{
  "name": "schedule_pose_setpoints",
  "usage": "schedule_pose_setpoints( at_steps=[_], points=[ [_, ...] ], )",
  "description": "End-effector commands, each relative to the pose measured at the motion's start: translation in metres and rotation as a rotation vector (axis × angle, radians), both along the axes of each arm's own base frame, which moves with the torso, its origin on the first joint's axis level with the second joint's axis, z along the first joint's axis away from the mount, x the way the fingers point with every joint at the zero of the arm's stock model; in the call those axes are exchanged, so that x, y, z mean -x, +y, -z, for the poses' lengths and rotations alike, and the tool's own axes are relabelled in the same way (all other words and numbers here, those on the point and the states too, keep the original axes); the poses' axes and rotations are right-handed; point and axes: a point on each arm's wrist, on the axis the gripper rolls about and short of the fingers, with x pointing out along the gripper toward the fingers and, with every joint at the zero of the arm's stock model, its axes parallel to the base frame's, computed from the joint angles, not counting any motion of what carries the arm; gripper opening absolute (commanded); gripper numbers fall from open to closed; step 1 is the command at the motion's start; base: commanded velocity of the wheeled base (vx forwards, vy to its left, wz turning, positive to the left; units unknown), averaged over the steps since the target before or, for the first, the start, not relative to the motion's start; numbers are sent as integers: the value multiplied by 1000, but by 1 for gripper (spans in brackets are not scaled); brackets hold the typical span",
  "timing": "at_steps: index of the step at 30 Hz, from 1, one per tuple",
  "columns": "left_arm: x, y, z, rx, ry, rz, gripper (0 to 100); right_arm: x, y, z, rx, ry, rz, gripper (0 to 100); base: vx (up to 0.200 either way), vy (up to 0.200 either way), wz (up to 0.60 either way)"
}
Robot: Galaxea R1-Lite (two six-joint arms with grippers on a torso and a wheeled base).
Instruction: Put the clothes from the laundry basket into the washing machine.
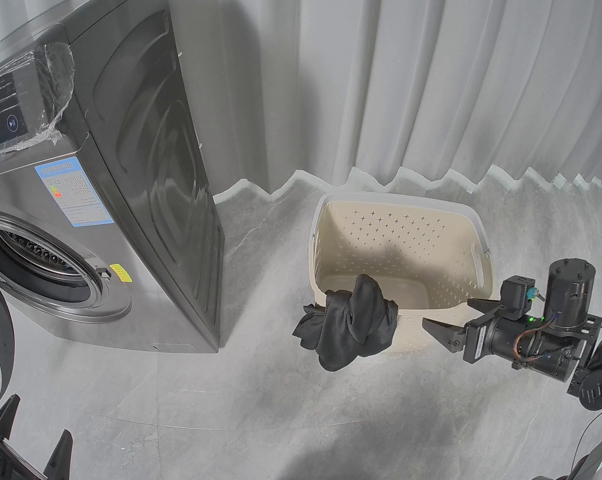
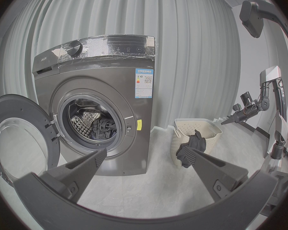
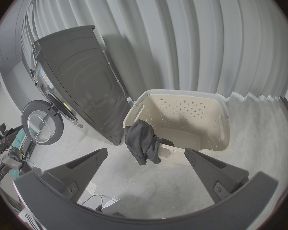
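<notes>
My left claw [image 2: 144, 150] and right claw [image 3: 145, 150] gape empty, some clothes [image 2: 104, 128] already lie in the washing machine [image 2: 102, 77] at left, and one dark garment [image 1: 351, 325], draped over the near rim of the basket [image 1: 394, 198] at lower centre, remains to load.

Washing machine [image 1: 148, 168] casing: grey metal, smooth, satin sheen. Control panel under clear plastic film [image 1: 48, 81], crinkled and glossy. Drum [image 2: 83, 122]: bright perforated metal. Laundry basket [image 1: 408, 235]: cream plastic, matt, walls pierced with small star holes. Garment [image 1: 351, 325]: dark grey cloth, soft, matt. Curtain [image 1: 414, 68]: white cloth, matt, pleated. Floor [image 1: 248, 395]: grey stone-look, smooth, faint sheen. Left gripper [image 2: 144, 150] fingers [image 2: 214, 173]: dark matt plastic, finely ribbed tips.
</notes>
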Motion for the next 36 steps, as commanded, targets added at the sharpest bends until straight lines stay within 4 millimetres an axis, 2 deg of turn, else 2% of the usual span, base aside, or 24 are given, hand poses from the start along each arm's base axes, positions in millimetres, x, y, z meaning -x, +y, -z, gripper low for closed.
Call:
schedule_pose_setpoints(
  at_steps=[1, 10, 15, 22, 36],
  points=[
    [0, 0, 5, 0, 1, 0, 100, -21, 15, 18, 29, 50, -9, 100, 0, 0, 0],
    [0, 0, 5, 2, 2, 0, 100, -42, 40, 28, 29, 50, -52, 100, 0, 0, 0],
    [0, 0, 5, 2, 2, 0, 100, -56, 51, 41, 27, 24, -44, 100, 0, 0, 0],
    [0, 0, 5, 2, 2, 0, 100, -64, 66, 54, 40, 35, -67, 100, 0, 0, 0],
    [0, 0, 5, 5, 3, 1, 100, -92, 84, 76, 53, 40, -82, 100, 0, 0, 0]
  ],
)
